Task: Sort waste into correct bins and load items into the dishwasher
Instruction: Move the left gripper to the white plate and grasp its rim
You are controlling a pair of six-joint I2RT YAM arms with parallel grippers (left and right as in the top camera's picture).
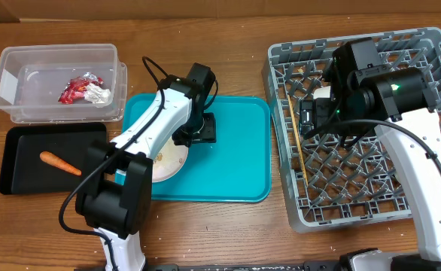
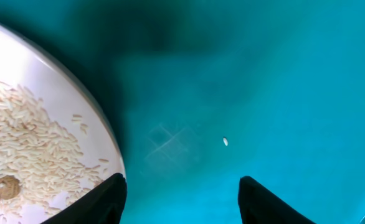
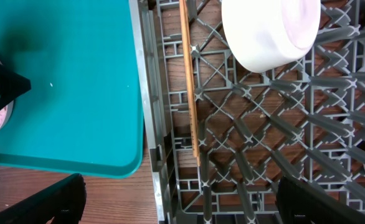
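Spread and empty, the left end effector (image 2: 181, 182) hangs over the teal tray (image 2: 263, 74) beside the rice-strewn plate (image 2: 61, 84). Likewise spread, the right end effector (image 3: 179, 183) hangs above the grey rack (image 3: 145, 93), where chopsticks (image 3: 190, 93) lie lengthwise along its tray-side wall.

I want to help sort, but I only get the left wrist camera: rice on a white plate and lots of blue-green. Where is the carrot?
Observer: The carrot lies in the black tray, beside the teal tray.
Operator: What about wrappers?
Observer: Red and silver wrappers sit in the clear tub.
Operator: And the other arm?
Observer: The right gripper hangs open over the grey rack.
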